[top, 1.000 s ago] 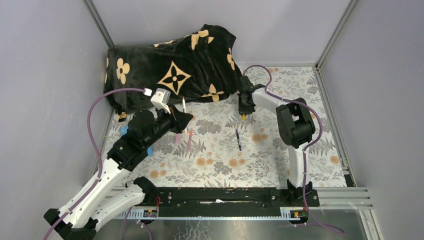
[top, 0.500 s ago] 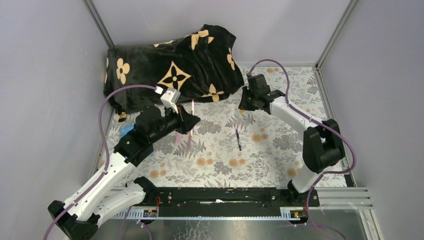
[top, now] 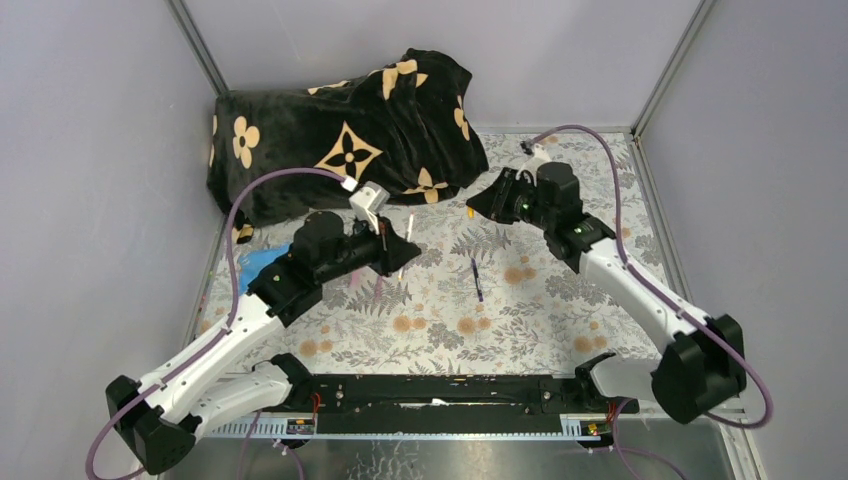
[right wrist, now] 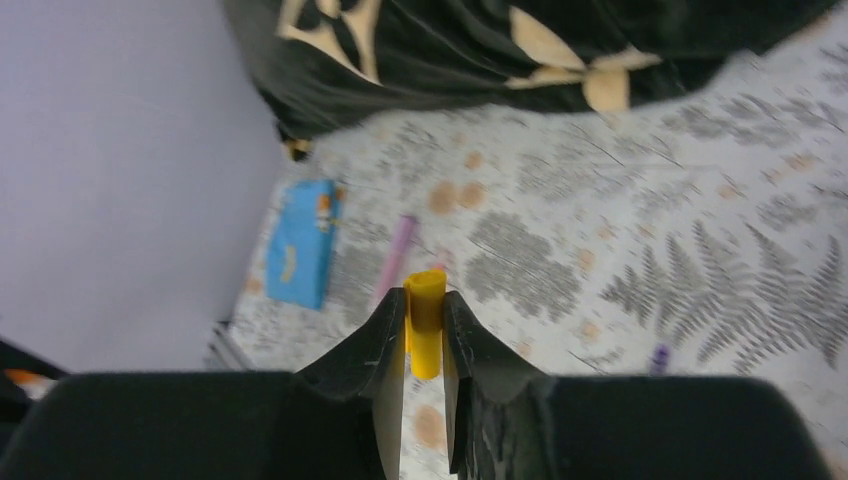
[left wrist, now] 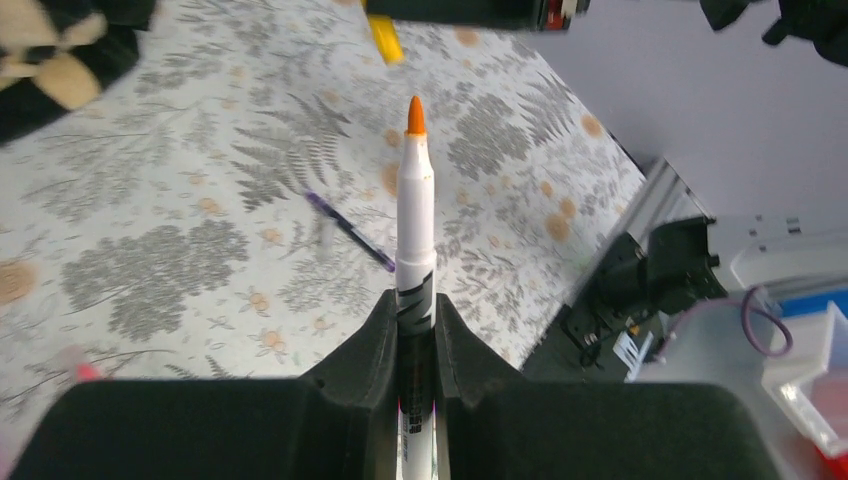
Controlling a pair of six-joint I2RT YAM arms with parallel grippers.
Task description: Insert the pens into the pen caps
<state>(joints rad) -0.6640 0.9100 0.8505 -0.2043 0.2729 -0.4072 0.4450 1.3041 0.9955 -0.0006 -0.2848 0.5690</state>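
Note:
My left gripper point(top: 397, 252) is shut on a white pen point(left wrist: 415, 200) with an orange tip, which sticks out ahead of the fingers in the left wrist view. A short yellow pen cap point(right wrist: 425, 322) is pinched in my right gripper point(top: 481, 207), which is shut on it. In the top view the two grippers face each other above the middle of the mat, a gap apart, and the cap point(left wrist: 385, 38) shows beyond the pen's tip. A dark blue pen point(top: 477, 280) lies on the mat between the arms. A pink pen point(right wrist: 397, 255) lies further left.
A black blanket with cream flowers point(top: 340, 140) is heaped at the back left. A blue flat card point(right wrist: 300, 255) lies near the left wall. The floral mat point(top: 560, 300) covers the table, with grey walls on three sides.
The left gripper has carried the white pen to the right, toward the centre. The right arm has stretched out and turned its gripper, with the yellow cap, to face left toward the pen.

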